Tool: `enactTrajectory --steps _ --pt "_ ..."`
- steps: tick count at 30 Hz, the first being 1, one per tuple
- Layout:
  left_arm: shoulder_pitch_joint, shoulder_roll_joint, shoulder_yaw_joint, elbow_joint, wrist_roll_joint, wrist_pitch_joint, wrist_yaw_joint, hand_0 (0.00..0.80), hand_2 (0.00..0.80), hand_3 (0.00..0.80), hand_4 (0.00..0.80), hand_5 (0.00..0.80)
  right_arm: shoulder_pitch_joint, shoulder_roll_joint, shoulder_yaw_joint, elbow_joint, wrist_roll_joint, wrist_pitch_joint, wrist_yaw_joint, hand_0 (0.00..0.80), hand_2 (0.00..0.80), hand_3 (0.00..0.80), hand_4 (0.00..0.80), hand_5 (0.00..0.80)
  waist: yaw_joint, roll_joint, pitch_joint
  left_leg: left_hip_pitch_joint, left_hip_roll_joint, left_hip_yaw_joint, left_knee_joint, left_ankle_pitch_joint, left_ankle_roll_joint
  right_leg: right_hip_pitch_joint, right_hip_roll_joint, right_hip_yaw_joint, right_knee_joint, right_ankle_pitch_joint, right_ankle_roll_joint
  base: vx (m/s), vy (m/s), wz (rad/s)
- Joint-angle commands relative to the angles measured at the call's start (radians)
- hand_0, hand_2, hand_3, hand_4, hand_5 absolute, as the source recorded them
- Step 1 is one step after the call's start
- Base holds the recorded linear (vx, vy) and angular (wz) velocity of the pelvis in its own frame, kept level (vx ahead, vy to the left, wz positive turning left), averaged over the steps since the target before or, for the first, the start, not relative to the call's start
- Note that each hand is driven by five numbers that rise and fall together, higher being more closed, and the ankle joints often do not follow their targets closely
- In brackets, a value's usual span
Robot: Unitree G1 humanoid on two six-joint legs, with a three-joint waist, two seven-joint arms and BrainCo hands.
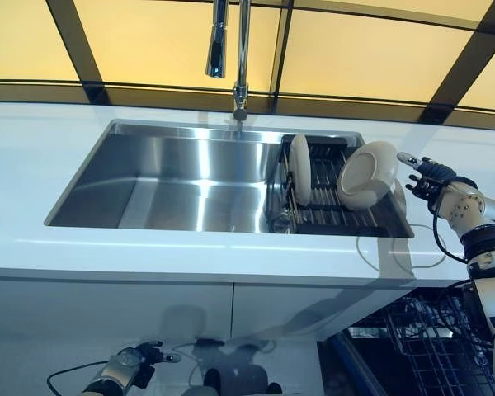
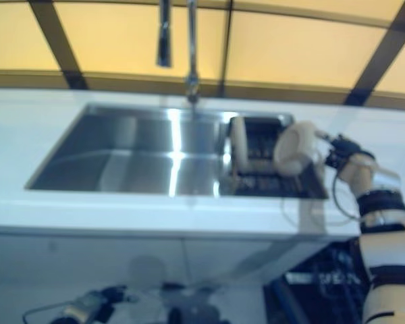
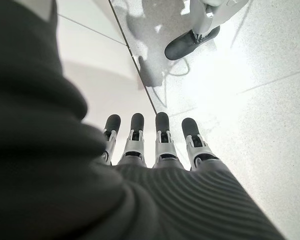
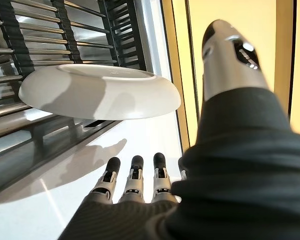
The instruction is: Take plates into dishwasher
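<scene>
While the left hand [image 1: 130,365] hangs low with straight fingers, one plate [image 1: 299,168] stands in the sink rack [image 1: 330,213]. A tilted plate [image 1: 367,174] leans beside the right hand [image 1: 427,176], fingers spread, empty; a careless reach could topple it.

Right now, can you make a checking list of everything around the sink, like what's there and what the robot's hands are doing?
Surface: white counter around a steel sink.
Job's things: two cream plates in the dark rack; the upright plate at its left, the tilted plate at its right. Dishwasher basket open below right.
Clutter: nothing seen.
Hands: right hand beside the tilted plate, fingers straight, not holding it; left hand low by the cabinet, fingers straight, empty.
Cables: the right arm's black cable loops over the counter.
Surroundings: faucet, yellow panels behind.
</scene>
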Motion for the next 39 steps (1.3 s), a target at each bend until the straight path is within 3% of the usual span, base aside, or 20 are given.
enactTrajectory --steps 1,39 --pt "-0.096 0.002 -0.073 0.062 0.003 -0.002 -0.001 0.000 0.000 0.000 0.000 0.000 -0.112 -0.020 -0.023 0.047 0.009 -0.027 0.007 0.000 0.000 0.000 0.000 0.000 0.060 0.020 -0.018 0.059 -0.034 0.025 0.009 -0.110 0.020 -0.044 -0.023 -0.037 0.140 -0.074 0.058 0.028 -0.042 0.00" --pt "-0.180 -0.001 -0.085 0.080 -0.047 0.047 -0.028 0.000 0.000 0.000 0.000 0.000 -0.121 0.050 0.011 0.056 -0.028 -0.030 -0.018 0.000 0.000 0.000 0.000 0.000 0.051 0.037 0.009 0.043 -0.028 0.004 0.016 -0.094 0.001 -0.025 -0.003 -0.038 0.106 -0.080 0.034 0.003 -0.008 0.00"
